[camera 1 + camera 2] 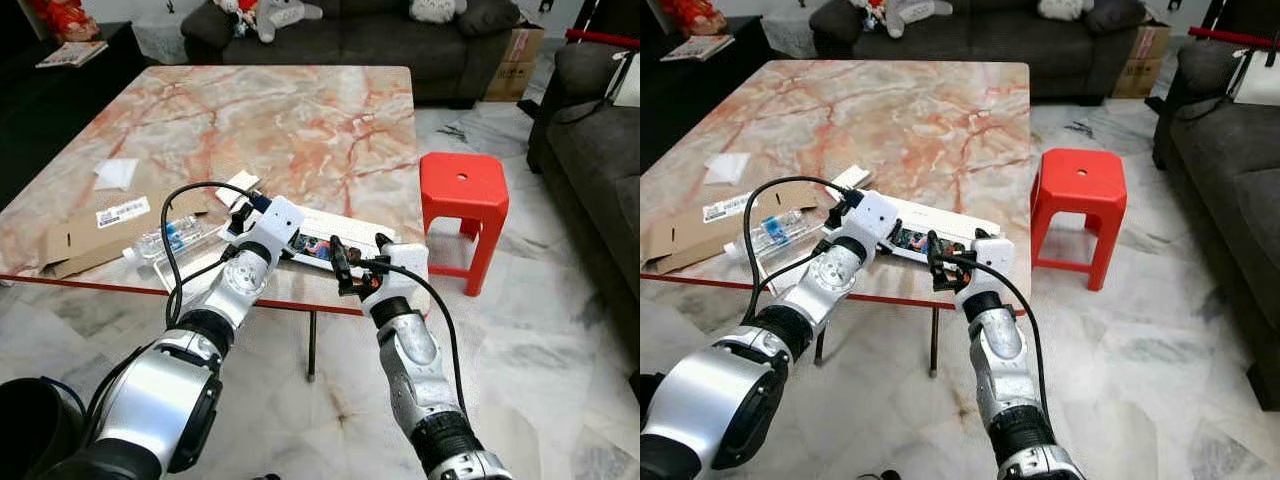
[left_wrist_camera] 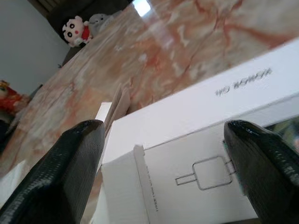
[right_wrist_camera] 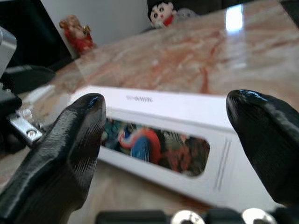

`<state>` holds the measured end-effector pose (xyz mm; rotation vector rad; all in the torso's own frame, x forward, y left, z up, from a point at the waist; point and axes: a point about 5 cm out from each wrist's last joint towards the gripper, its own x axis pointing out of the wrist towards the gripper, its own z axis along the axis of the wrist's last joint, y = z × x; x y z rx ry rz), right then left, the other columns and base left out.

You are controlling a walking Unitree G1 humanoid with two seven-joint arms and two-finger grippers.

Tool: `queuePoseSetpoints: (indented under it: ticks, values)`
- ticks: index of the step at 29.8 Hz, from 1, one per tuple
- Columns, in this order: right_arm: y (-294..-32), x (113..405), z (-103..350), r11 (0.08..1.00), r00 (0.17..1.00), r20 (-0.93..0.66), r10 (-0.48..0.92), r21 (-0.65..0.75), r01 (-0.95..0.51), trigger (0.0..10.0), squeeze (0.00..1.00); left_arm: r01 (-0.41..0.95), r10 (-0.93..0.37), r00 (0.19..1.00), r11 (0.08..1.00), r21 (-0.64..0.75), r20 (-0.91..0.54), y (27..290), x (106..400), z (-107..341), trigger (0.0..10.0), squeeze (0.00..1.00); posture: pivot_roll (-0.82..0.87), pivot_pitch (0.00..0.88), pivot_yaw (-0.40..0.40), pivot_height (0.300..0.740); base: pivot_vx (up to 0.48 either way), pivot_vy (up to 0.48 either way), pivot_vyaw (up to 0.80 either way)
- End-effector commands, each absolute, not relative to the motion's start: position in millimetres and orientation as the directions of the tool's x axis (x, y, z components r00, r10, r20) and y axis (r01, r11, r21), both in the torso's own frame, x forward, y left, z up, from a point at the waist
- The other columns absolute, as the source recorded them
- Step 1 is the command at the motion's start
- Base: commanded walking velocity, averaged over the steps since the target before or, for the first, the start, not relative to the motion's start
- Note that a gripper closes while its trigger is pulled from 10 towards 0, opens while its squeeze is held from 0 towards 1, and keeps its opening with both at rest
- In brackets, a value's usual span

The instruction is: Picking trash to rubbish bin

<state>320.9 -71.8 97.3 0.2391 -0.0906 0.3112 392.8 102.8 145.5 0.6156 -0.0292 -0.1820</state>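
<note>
A long white box (image 1: 322, 228) with a colourful window lies near the front edge of the marble table (image 1: 270, 110). My left gripper (image 1: 243, 215) is open at the box's left end; in the left wrist view the box (image 2: 187, 140) sits between its fingers (image 2: 60, 177). My right gripper (image 1: 361, 250) is open at the box's right part, just over the table edge. In the right wrist view the box (image 3: 159, 135) lies just ahead of the spread fingers (image 3: 60, 154). Neither gripper holds anything.
A clear plastic bottle (image 1: 165, 240), flattened cardboard (image 1: 100, 228), a white tissue (image 1: 117, 172) and a small white card (image 1: 238, 185) lie on the table's left part. A red stool (image 1: 462, 190) stands right of the table. A black bin (image 1: 30, 420) is at lower left. Sofas stand behind and to the right.
</note>
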Motion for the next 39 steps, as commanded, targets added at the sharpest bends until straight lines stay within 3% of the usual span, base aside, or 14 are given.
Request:
queuePoseSetpoints:
  ticks: [1, 14, 22, 39]
  values:
    - [-65.4, 318.6, 99.7, 0.916, 0.943, 0.129, 0.307, 0.228, -0.329, 10.0, 0.0, 0.142, -0.151, 0.988, 0.774, 0.618, -0.037, 108.0, 394.8, 146.8, 10.0, 0.0, -0.12, 0.144, 0.059, 0.74, 0.0, 0.0, 0.0]
    - [-66.1, 314.1, 98.7, 0.916, 0.944, 0.109, 0.311, 0.231, -0.328, 10.0, 0.0, 0.044, -0.025, 0.999, 0.735, 0.676, -0.038, 128.1, 395.9, 143.7, 10.0, 0.0, -0.11, 0.157, 0.05, 0.74, 0.0, 0.0, 0.0]
    - [-67.4, 313.4, 98.6, 0.916, 0.945, 0.1, 0.311, 0.232, -0.326, 10.0, 0.0, -0.057, 0.027, 0.998, 0.762, 0.646, 0.057, 133.9, 400.0, 159.7, 10.0, 0.0, -0.11, 0.159, 0.049, 0.74, 0.0, 0.0, 0.0]
    - [-69.7, 313.4, 98.6, 0.918, 0.946, 0.093, 0.31, 0.231, -0.323, 10.0, 0.0, -0.124, 0.046, 0.99, 0.719, 0.684, 0.132, 136.5, 398.7, 163.6, 10.0, 0.0, -0.11, 0.161, 0.043, 0.74, 0.0, 0.0, 0.0]
